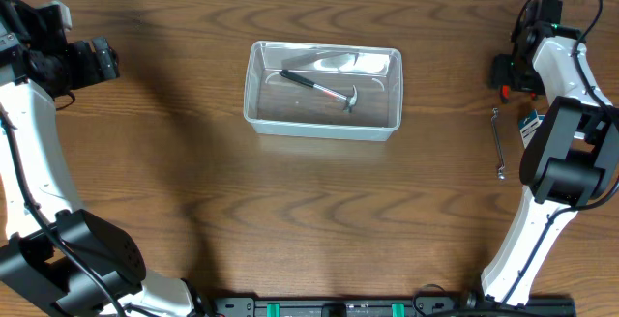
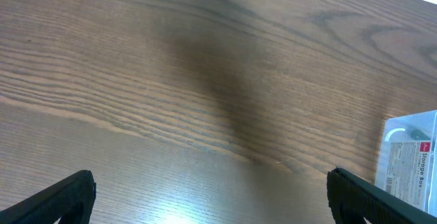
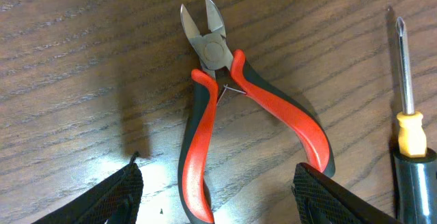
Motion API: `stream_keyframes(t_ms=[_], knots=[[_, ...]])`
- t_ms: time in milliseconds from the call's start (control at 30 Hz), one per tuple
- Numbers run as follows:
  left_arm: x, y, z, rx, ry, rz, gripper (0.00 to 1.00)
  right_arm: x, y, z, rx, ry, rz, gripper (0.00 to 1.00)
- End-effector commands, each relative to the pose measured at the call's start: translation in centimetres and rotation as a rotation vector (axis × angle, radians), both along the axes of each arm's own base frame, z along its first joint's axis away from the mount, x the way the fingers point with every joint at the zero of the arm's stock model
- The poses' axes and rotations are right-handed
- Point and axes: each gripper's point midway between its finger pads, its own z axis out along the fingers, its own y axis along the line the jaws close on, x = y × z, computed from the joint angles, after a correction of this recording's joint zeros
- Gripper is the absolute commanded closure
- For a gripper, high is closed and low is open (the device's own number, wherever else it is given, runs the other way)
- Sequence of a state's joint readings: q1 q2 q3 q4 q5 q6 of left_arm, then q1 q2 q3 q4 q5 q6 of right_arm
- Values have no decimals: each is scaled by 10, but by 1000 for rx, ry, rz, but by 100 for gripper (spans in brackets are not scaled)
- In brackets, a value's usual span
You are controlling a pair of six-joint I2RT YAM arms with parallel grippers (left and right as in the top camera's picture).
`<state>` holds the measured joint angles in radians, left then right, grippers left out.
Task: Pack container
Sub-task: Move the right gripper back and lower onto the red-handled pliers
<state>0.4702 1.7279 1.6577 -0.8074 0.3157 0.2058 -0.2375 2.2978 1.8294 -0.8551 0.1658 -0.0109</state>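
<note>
Clear, round-cornered plastic container (image 1: 323, 90) sits upper centre on grained wooden table (image 1: 290, 220), holding a hammer (image 1: 319, 87). Left gripper (image 2: 210, 179) spread wide over bare wood; right gripper (image 3: 218, 183) spread, straddling red-handled cutters (image 3: 218, 94).

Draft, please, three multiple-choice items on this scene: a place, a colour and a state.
1. Where is the hammer? A in the container; B on the table; C in a gripper.
2. The pliers' handles are? A blue and white; B red and black; C green.
3. The right gripper is? A shut on the pliers; B open over the pliers; C shut on a screwdriver.
Answers: 1 A, clear walls surround it; 2 B, plain in the right wrist view; 3 B, its fingers stand apart.
</note>
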Motion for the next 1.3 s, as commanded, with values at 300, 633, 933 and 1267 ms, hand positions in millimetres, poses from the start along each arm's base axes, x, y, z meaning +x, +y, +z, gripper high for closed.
stream_keyframes(t_ms=[300, 633, 933, 1267], knots=[[2, -1, 5, -8, -15, -3, 2, -8, 0, -16, 32, 41, -16, 50], [2, -2, 5, -8, -14, -3, 1, -9, 5, -17, 59, 42, -25, 78], [2, -1, 5, -8, -15, -3, 2, -10, 5, -17, 61, 48, -25, 96], [2, -1, 5, -8, -15, -3, 2, -8, 4, -17, 58, 40, -25, 46]])
